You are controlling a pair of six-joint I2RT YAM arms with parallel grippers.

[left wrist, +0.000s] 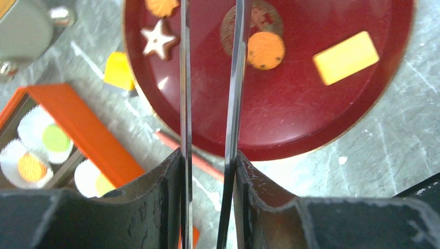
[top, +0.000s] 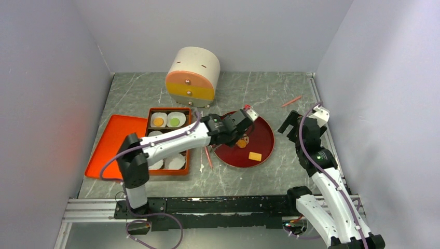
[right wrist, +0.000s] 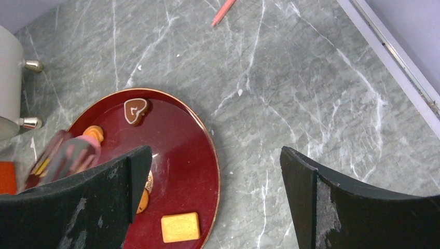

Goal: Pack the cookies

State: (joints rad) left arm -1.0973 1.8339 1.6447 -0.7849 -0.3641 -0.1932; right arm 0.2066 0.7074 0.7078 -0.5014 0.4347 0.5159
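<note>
Nearest the lens in the overhead view, the left arm [top: 166, 140] runs from lower left to centre, and the left gripper [top: 243, 120] hangs over the red plate [top: 262, 136]. The right gripper [top: 302, 121] hovers just right of the plate, jaws wide and bare. At least two cookies are packed: an orange round [top: 158, 122] and a green round [top: 175, 121] sit in paper cups [top: 176, 162] at the top of the orange box [top: 189, 145], left of centre. From the left wrist, the fingers [left wrist: 150, 197] pinch tweezers [left wrist: 235, 104] whose tips run off the top edge, so I cannot tell whether they carry anything. A star [left wrist: 158, 40], a brown disc [left wrist: 251, 23], a second orange round [left wrist: 265, 50] and a yellow rectangle [left wrist: 346, 57] lie on the plate. From the right wrist, a heart [right wrist: 136, 110] lies on the plate at upper left. Packing looks barely begun, with most pieces left.
</note>
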